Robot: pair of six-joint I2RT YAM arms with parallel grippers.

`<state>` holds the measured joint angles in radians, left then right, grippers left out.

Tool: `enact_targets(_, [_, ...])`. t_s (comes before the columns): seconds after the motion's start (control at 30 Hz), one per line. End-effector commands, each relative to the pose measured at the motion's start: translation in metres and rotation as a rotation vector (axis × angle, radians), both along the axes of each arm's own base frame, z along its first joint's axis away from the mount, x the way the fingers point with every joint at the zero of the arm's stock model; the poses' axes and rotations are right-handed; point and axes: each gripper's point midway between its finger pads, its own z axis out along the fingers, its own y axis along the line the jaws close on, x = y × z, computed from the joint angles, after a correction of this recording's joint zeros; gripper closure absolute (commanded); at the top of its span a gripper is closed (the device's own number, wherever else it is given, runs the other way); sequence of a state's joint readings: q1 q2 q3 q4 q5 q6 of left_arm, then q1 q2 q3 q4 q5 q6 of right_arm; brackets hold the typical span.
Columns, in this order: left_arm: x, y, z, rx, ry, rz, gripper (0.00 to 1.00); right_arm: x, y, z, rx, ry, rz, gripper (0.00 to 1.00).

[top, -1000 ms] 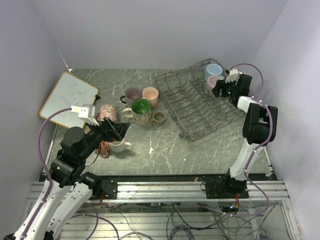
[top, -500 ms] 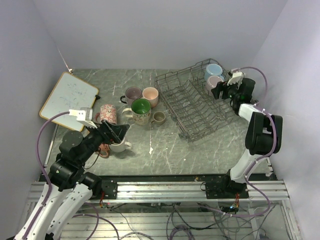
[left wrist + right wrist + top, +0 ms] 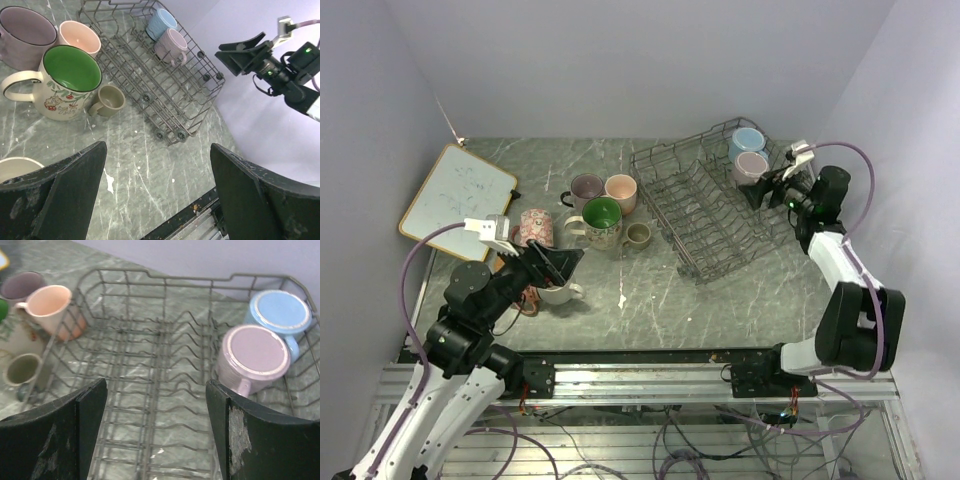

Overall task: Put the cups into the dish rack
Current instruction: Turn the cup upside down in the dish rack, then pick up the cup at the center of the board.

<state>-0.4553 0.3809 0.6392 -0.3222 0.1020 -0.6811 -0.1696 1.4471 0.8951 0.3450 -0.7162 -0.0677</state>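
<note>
The grey wire dish rack stands at the right. In its far corner a light blue cup and a pink cup rest upside down. My right gripper hovers open just right of the pink cup, holding nothing. On the table wait a mauve cup, a peach cup, a green-lined cup, a small olive cup, a floral cup and a cream cup. My left gripper hangs open above the cream cup.
A wood-framed whiteboard lies at the far left. The purple side wall rises close behind the rack's right side. Bare marbled tabletop stretches between the loose cups and the rack, down to the table's front rail.
The right gripper has risen, away from the pink cup in the rack, and its jaws have spread wider. The left arm has barely shifted.
</note>
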Motion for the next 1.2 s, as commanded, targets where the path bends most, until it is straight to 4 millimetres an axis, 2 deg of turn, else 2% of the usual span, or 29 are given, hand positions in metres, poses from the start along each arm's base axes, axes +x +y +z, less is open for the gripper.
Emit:
enact_targets(0.0, [0.003,-0.01,0.007,-0.011,-0.029,-0.049,0.05,-0.038,0.027,0.019,0.041,0.037,0.151,0.2])
enact_targets(0.37, [0.024,-0.007,0.005,0.131,-0.027,-0.015,0.05,-0.108,0.065,0.065,0.125,0.048,0.391,0.19])
enact_targets(0.6, [0.045,-0.031,0.004,0.173,-0.008,-0.108,0.05,-0.14,0.078,0.08,0.139,-0.004,0.48,0.18])
enact_targets(0.7, [0.057,-0.046,0.003,0.201,0.018,-0.164,0.05,-0.147,0.078,0.079,0.106,-0.023,0.48,0.16])
enact_targets(0.83, [0.071,-0.064,0.012,0.261,0.03,-0.247,0.05,-0.154,0.08,0.074,0.12,-0.022,0.504,0.16])
enact_targets(1.07, [0.096,-0.068,-0.003,0.636,0.113,-0.251,0.05,-0.16,0.081,0.074,0.127,-0.019,0.517,0.15])
enact_targets(1.17, [0.104,-0.074,-0.001,0.745,0.111,-0.276,0.05,-0.162,0.082,0.077,0.129,-0.024,0.519,0.15])
